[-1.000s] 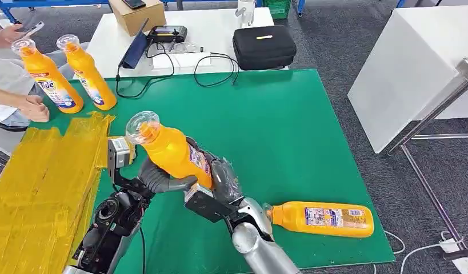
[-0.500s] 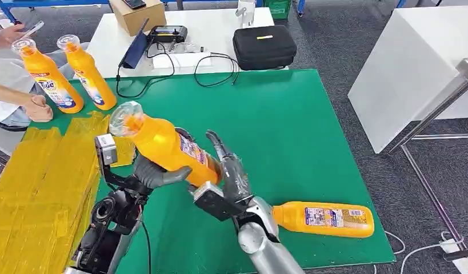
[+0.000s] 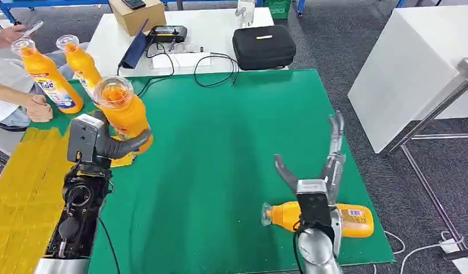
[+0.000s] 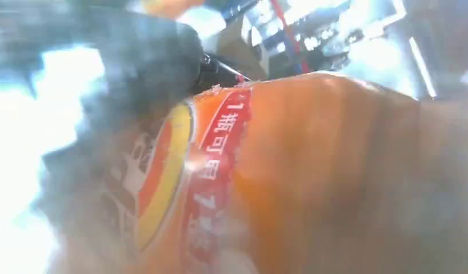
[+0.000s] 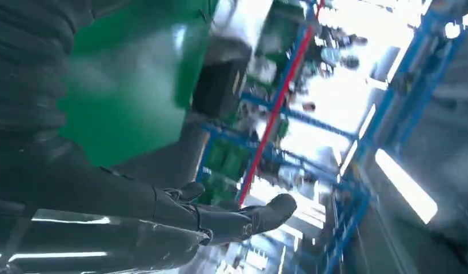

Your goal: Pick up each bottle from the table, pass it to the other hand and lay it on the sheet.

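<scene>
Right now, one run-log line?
left hand: holds orange bottle | right hand: open | lying bottle: on green mat

The left robot hand (image 3: 114, 145) wraps around an orange bottle (image 3: 124, 113), and its fingers cover the lower part of that bottle. In the left wrist view this bottle (image 4: 311, 177) is very close and blurry, so most of the label cannot be read. The bottle's ends are cut off by the picture's edges.

Near the held bottle, at the bench's (image 3: 231, 137) far left corner, a person's arm (image 3: 14, 100) is cut off by the picture's edge.

A second bottle (image 3: 357, 220) lies at the bench's near right corner. The right robot hand (image 3: 317, 177) and its wrist hide the middle of it. The words on its label are too small to read.
</scene>
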You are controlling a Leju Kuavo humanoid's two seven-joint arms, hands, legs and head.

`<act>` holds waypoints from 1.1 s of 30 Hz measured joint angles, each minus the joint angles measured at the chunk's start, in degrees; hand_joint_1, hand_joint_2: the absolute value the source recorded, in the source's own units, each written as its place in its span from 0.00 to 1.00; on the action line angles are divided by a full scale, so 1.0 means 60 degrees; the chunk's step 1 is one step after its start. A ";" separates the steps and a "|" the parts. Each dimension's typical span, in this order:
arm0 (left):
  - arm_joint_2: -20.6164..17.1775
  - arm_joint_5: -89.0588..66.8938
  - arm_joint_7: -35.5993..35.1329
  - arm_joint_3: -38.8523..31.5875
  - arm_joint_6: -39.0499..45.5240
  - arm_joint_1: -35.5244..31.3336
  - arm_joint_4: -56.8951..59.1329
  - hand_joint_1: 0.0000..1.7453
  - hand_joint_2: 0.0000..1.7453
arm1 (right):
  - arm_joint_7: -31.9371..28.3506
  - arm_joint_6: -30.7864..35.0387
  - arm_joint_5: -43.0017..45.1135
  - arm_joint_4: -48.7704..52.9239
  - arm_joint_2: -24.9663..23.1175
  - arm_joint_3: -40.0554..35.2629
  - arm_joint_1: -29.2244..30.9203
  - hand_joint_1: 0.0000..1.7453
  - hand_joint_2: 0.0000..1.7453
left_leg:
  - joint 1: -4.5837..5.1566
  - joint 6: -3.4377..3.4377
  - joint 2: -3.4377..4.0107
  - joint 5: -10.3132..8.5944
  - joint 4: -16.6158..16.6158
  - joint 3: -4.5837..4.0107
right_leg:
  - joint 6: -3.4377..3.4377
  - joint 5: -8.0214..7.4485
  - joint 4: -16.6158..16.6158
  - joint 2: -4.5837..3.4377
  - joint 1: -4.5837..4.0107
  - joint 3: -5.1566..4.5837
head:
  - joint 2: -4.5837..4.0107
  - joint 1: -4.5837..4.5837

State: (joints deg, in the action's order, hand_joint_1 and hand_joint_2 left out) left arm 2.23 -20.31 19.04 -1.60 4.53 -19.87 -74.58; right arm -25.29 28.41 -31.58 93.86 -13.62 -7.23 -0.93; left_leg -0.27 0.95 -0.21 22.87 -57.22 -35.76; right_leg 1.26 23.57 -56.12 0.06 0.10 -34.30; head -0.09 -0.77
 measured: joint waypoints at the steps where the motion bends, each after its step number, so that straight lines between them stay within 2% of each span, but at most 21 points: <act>1: -0.0022 -0.0544 -0.0077 0.0000 0.0351 -0.0047 0.0000 1.00 1.00 | -0.0011 0.0040 0.0004 0.0207 0.0000 0.0080 -0.0081 0.00 1.00 | 0.0000 0.0000 0.0002 0.0000 0.0000 0.0002 | 0.0000 0.0000 0.0000 -0.0002 0.0000 -0.0002 | 0.0000 -0.0004; 5: -0.0266 -0.5648 -0.1313 0.0303 0.2277 -0.0449 0.0150 1.00 1.00 | -0.0120 0.0189 0.0033 0.0856 0.0004 0.0215 -0.0367 0.00 1.00 | 0.0000 0.0000 0.0002 0.0000 -0.0001 0.0001 | 0.0000 0.0000 0.0002 -0.0001 0.0000 -0.0003 | 0.0000 0.0000; 7: -0.0607 -0.8164 -0.2038 0.0626 0.2324 -0.0962 0.0766 1.00 1.00 | -0.0142 0.0193 0.0167 0.1048 0.0033 0.0262 -0.0391 0.00 1.00 | 0.0001 -0.0001 -0.0001 -0.0001 0.0000 0.0003 | -0.0001 0.0000 0.0002 0.0001 0.0000 0.0002 | 0.0000 0.0000; 10: -0.1106 -1.0172 -0.2692 0.1110 0.2138 -0.1770 0.2317 1.00 1.00 | -0.0179 0.0178 0.0371 0.1110 0.0084 0.0320 -0.0371 0.00 1.00 | -0.0001 -0.0020 0.0005 -0.0014 0.0001 0.0004 | -0.0034 -0.0023 0.0000 -0.0002 -0.0001 -0.0001 | 0.0000 0.0000; 15: -0.1946 -1.0862 -0.2491 0.1611 0.1576 -0.2904 0.4978 1.00 1.00 | -0.0321 0.0171 0.0623 0.1088 0.0208 0.0357 -0.0261 0.00 1.00 | -0.0006 -0.0026 0.0056 -0.0018 0.0002 0.0012 | -0.0033 -0.0026 -0.0003 -0.0041 -0.0005 -0.0006 | 0.0000 0.0000; 20: -0.2598 -1.0760 -0.2142 0.1723 0.1398 -0.3302 0.6722 1.00 1.00 | -0.0342 0.0168 0.0783 0.0968 0.0324 0.0375 -0.0154 0.00 1.00 | -0.0010 -0.0028 0.0052 -0.0019 0.0001 0.0010 | -0.0035 -0.0022 -0.0005 -0.0046 -0.0006 -0.0014 | 0.0000 -0.0004; 33: -0.2911 -1.0480 -0.2186 0.1840 0.0907 -0.3543 0.8003 1.00 1.00 | -0.0397 0.0153 0.0892 0.0728 0.0408 0.0375 -0.0035 0.00 1.00 | -0.0008 -0.0028 0.0043 -0.0017 0.0002 -0.0011 | -0.0035 -0.0022 -0.0004 -0.0041 -0.0005 -0.0018 | -0.0004 0.0004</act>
State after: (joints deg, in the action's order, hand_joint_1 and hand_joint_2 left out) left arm -15.23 -83.19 5.92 9.44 9.97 -41.13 -26.56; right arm -27.67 29.33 -26.23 98.23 -11.17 -4.98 -1.13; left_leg -0.31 0.78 0.05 22.77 -57.21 -35.83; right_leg 1.05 23.45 -56.14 -0.18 0.07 -34.41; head -0.11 -0.74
